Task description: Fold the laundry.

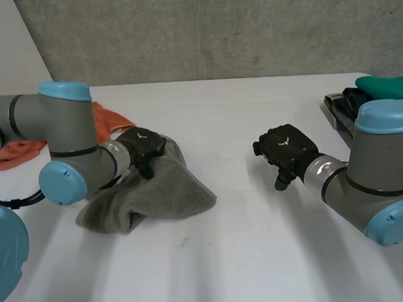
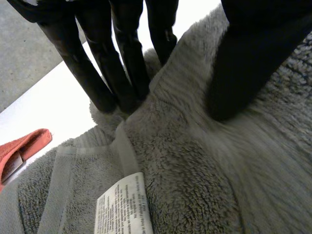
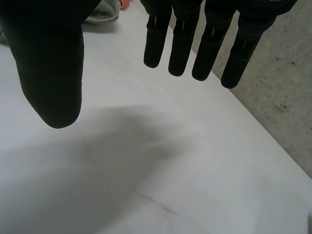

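A grey towel [image 1: 156,190] lies crumpled on the white table [image 1: 245,243], left of the middle. My left hand [image 1: 142,145] rests on its far edge. In the left wrist view the fingers [image 2: 122,63] and the thumb [image 2: 248,63] press into the towel [image 2: 195,170] from both sides but are still well apart, with cloth between them. A white care label [image 2: 122,204] shows on the hem under the palm. My right hand [image 1: 285,147] hovers over bare table right of the middle, open, its fingers [image 3: 180,44] straight and its thumb [image 3: 51,63] apart, holding nothing.
An orange cloth [image 1: 110,121] lies behind my left arm near the table's left edge, and the orange cloth [image 2: 24,146] also lies beside the towel. A green cloth [image 1: 389,86] sits on dark items [image 1: 343,105] at the far right.
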Tool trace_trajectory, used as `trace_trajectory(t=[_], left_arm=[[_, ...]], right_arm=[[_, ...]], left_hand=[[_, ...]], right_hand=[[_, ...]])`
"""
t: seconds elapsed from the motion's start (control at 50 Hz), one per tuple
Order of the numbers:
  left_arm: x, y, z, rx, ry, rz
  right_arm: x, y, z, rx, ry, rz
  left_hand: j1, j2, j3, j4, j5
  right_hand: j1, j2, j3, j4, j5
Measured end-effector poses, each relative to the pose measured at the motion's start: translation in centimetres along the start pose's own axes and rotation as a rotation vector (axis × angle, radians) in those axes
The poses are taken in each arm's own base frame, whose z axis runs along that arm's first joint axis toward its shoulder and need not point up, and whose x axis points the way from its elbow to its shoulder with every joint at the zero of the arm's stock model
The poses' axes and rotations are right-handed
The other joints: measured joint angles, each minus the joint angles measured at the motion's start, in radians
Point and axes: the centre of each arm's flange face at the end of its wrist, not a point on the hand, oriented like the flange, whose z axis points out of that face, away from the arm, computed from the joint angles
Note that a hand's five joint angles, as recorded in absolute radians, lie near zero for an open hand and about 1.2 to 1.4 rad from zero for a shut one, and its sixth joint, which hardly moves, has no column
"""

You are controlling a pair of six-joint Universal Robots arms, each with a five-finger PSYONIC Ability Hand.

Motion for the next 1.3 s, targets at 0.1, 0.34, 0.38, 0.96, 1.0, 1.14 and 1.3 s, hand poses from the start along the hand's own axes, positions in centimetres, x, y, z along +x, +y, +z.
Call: trace_trajectory(t=[0.1, 0.34, 0.38, 0.96, 1.0, 1.14, 1.3], left_arm=[[-0.2, -0.9, -0.8, 0.008, -0.02, 0.011], [-0.4, -4.8, -8.6, 0.033, -0.06, 0.119], [-0.3, -5.0, -9.7, 0.033, -0.063, 0.145], [-0.4, -4.7, -14.7, 0.074, -0.127, 0.181], [-1.1, -5.0, -14.6, 0.09, -0.159, 0.18], [-5.5, -6.9, -14.0, 0.194, -0.374, 0.146], [-5.1, -6.5, -12.5, 0.215, -0.387, 0.06]], right_arm=[[0.4, -0.2, 0.4, 0.012, 0.009, -0.011], [1.0, -4.2, 4.7, 0.25, -0.056, -0.103], [0.3, -5.1, 5.8, 0.322, -0.115, -0.137], [-11.2, -8.8, 11.5, 0.569, -0.363, -0.022], [-8.9, -9.7, 11.9, 0.572, -0.251, 0.017], [0.7, -11.9, 9.7, 0.5, 0.097, 0.12], [1.9, -10.1, 3.8, 0.328, 0.069, 0.077]], left_hand=[[0.054, 0.129, 0.126, 0.147, 0.109], [0.054, 0.132, 0.131, 0.15, 0.109], [0.054, 0.132, 0.131, 0.15, 0.109], [0.054, 0.132, 0.131, 0.154, 0.109], [0.054, 0.132, 0.131, 0.154, 0.123], [0.074, 0.143, 0.137, 0.155, 0.154], [0.076, 0.143, 0.137, 0.155, 0.157]], right_hand=[[-0.001, -0.008, -0.007, -0.002, -0.004], [-0.203, -0.189, -0.211, -0.202, -0.2], [-0.22, -0.22, -0.231, -0.215, -0.219], [0.534, 0.632, 0.65, 0.672, 0.605], [0.534, 0.632, 0.65, 0.672, 0.605], [0.537, 0.661, 0.668, 0.673, 0.68], [0.547, 0.661, 0.668, 0.673, 0.688]])
